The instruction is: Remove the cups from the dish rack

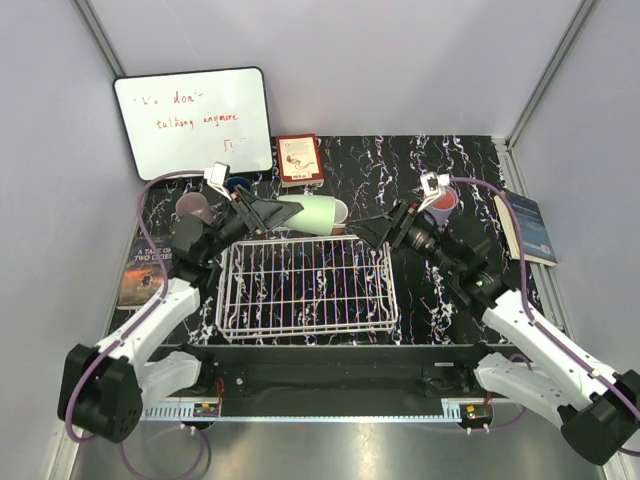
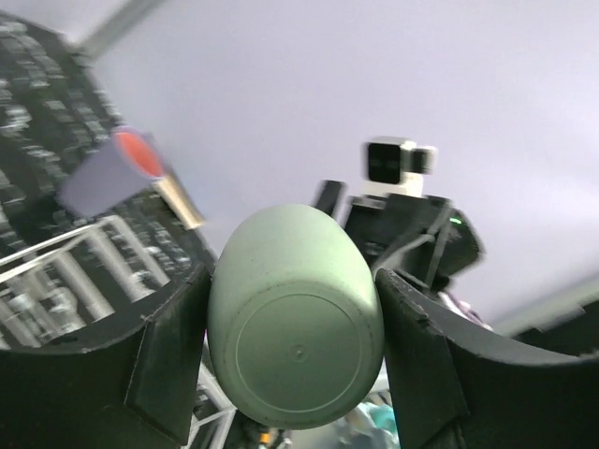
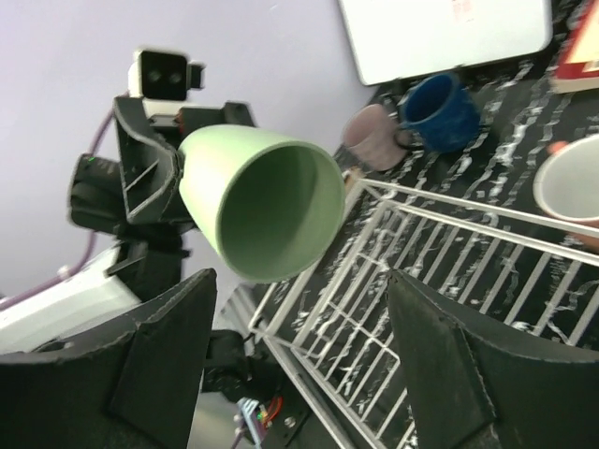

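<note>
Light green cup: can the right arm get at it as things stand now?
Probably yes. The left gripper holds the light green cup sideways near the far edge of the dish rack, mouth toward the open right gripper, with nothing between them.

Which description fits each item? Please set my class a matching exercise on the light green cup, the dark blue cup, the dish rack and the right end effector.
Column one:
1. light green cup
2. dark blue cup
3. dish rack
4. right end effector

Column two:
A. white wire grid on the table
B. open, facing a cup's mouth
C. on the table beside the mauve cup
D. held sideways in the left end effector

Pairs: 1-D, 2-C, 3-A, 4-B.
</note>
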`<state>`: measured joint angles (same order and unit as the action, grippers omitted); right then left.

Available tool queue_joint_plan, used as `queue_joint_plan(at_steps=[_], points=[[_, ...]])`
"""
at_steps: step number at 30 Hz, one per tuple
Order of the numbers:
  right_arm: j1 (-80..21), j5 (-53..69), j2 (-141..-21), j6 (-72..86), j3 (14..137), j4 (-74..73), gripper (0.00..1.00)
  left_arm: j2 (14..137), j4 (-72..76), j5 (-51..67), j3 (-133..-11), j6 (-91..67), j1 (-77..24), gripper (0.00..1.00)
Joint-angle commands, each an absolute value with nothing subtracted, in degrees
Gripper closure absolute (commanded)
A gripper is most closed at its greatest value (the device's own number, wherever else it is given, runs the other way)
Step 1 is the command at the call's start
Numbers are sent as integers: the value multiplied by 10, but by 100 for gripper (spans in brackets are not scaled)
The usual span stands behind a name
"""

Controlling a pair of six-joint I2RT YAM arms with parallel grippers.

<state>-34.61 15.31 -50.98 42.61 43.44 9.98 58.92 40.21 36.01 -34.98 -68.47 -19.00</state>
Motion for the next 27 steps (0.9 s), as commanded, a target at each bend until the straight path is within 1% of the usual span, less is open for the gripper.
queue_joint_plan(at_steps=[1, 4, 14, 20, 23, 27], points=[[-351, 237, -535, 463, 434, 193, 20, 634, 622, 424, -344, -788, -187, 100], [-352, 250, -546, 466, 440, 206, 21, 649, 644, 425, -343, -798, -187, 100], [-372, 269, -566, 461, 460, 239, 22, 657, 599, 423, -344, -762, -187, 100], [-400, 277, -602, 462, 479, 263, 23, 669, 592, 422, -342, -754, -197, 100], [-417, 285, -642, 460, 497, 272, 25, 677, 592, 423, -345, -752, -211, 100], [-435, 283, -675, 452, 518, 280, 30, 680, 592, 425, -349, -751, -230, 100]])
